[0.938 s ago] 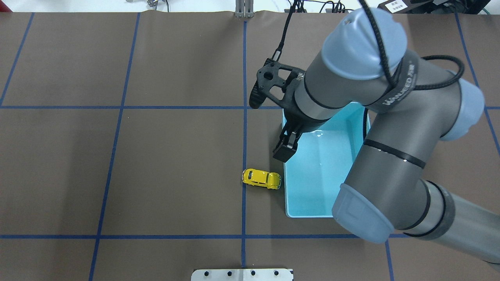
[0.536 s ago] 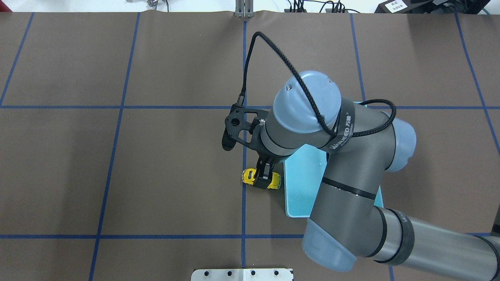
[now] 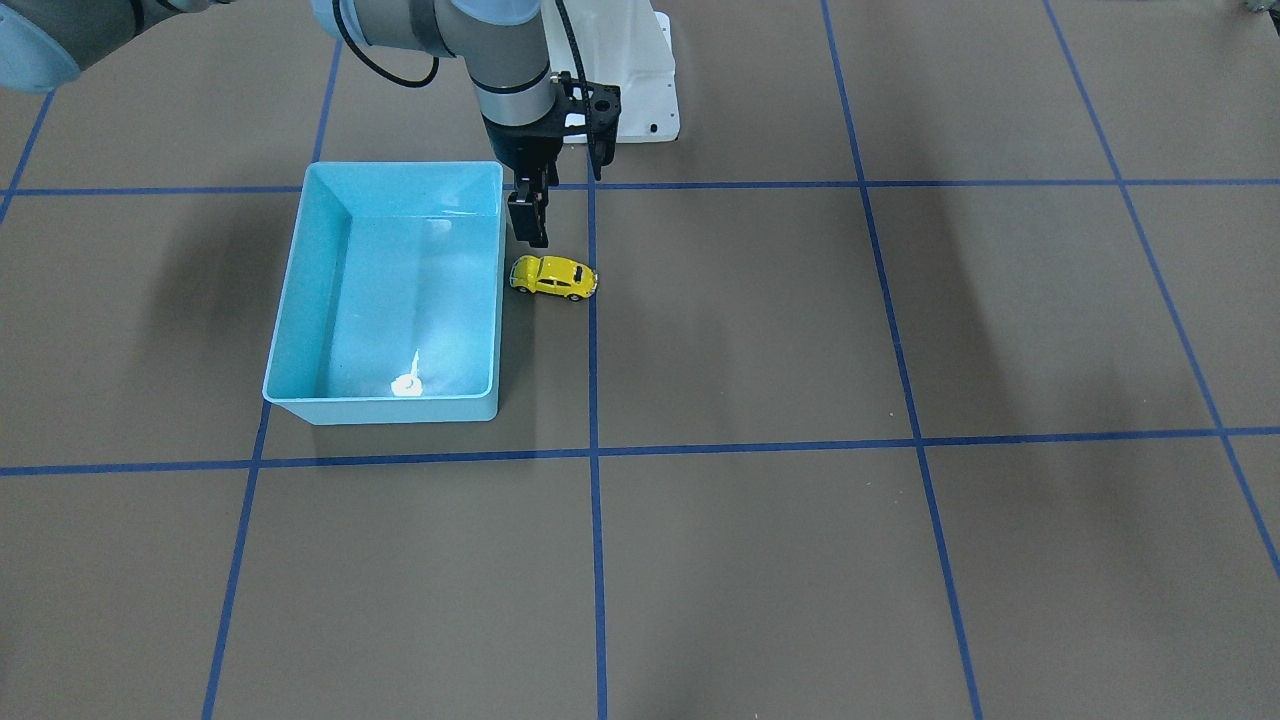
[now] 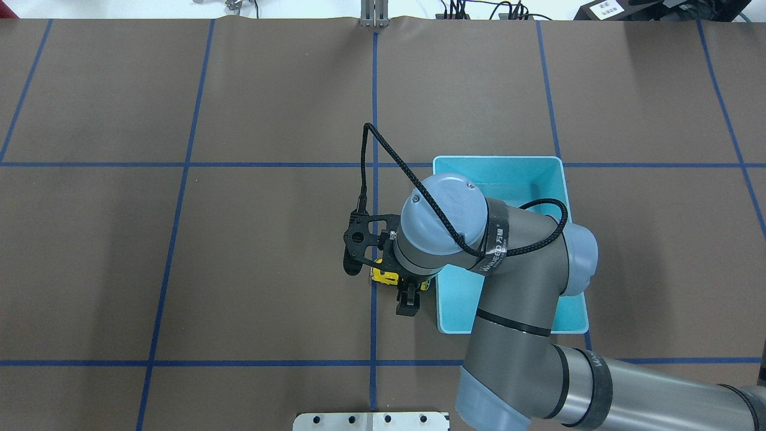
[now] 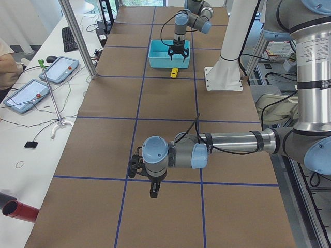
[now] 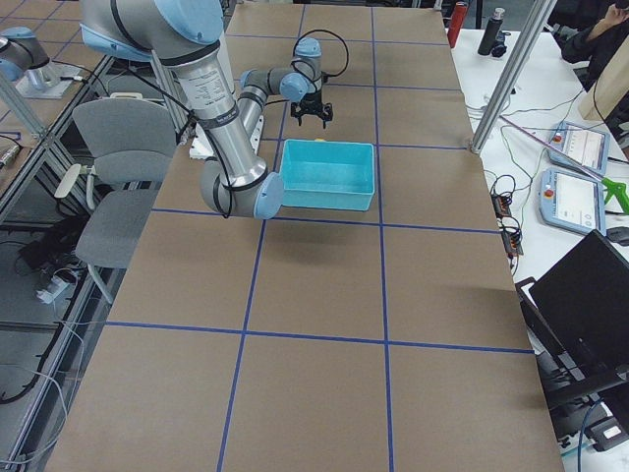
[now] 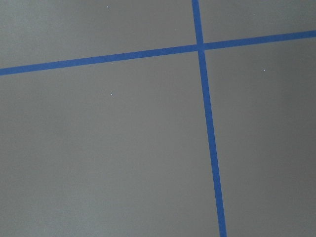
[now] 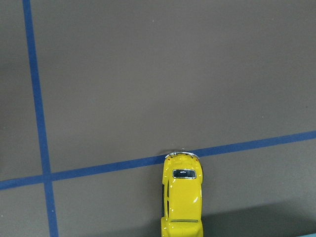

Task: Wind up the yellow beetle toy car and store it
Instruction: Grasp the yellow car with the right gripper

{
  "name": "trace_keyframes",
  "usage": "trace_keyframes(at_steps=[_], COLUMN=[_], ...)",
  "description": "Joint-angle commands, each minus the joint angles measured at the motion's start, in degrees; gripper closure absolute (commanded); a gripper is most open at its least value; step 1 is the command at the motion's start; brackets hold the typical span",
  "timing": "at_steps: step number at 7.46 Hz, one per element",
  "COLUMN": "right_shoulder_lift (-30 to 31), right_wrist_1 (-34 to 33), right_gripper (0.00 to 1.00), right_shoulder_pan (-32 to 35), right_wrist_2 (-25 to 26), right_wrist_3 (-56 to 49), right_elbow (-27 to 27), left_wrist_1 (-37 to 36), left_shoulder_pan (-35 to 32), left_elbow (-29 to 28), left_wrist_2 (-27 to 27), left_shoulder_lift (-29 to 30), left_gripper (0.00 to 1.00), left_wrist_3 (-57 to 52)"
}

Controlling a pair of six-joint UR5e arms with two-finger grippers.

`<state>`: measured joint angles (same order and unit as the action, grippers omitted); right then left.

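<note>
The yellow beetle toy car (image 3: 553, 277) stands on its wheels on the brown table, just beside the light blue bin (image 3: 300, 290). In the overhead view the car (image 4: 383, 276) is partly hidden under my right wrist, next to the bin (image 4: 526, 185). My right gripper (image 3: 528, 235) points down, open and empty, just on the robot's side of the car, and also shows from overhead (image 4: 409, 308). The right wrist view shows the car (image 8: 181, 197) at its bottom edge. My left gripper (image 5: 153, 192) hangs over bare table far from the car. I cannot tell whether it is open.
The bin is empty but for a small white smudge (image 3: 405, 385) on its floor. The white base plate (image 3: 640, 90) lies at the robot's side of the table. Blue tape lines cross the brown mat. Tablets and cables lie on a side desk (image 5: 31, 93).
My right arm swung from over the bin toward the robot, passed over the car and now stands just on its near side. The car has not moved.
</note>
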<state>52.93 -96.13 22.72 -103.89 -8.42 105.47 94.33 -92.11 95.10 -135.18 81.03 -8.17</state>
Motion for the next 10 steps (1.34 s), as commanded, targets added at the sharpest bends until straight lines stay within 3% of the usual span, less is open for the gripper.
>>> trace_keyframes(at_steps=[1, 4, 8, 9, 10], right_shoulder_lift=[-0.9, -1.9, -2.0, -2.0, -2.0], right_wrist_1=[6.2, 9.2, 9.3, 9.4, 9.6], right_gripper=[0.0, 0.0, 0.0, 0.1, 0.47], right_shoulder_pan=[-0.2, -0.3, -0.4, -0.4, -0.4], right_wrist_2=[1.8, 1.9, 1.9, 1.9, 1.9], right_wrist_3=[-0.6, -0.6, -0.5, -0.6, -0.7], right_elbow=[-7.1, -11.8, -13.4, -13.4, -13.3], left_wrist_1=[0.0, 0.0, 0.0, 0.0, 0.0], left_shoulder_pan=[0.0, 0.0, 0.0, 0.0, 0.0], left_elbow=[0.0, -0.1, -0.1, -0.1, -0.1], left_wrist_2=[0.0, 0.0, 0.0, 0.0, 0.0], left_shoulder_lift=[0.0, 0.0, 0.0, -0.1, 0.0], left_gripper=[0.0, 0.0, 0.0, 0.0, 0.0], left_wrist_3=[0.0, 0.0, 0.0, 0.0, 0.0])
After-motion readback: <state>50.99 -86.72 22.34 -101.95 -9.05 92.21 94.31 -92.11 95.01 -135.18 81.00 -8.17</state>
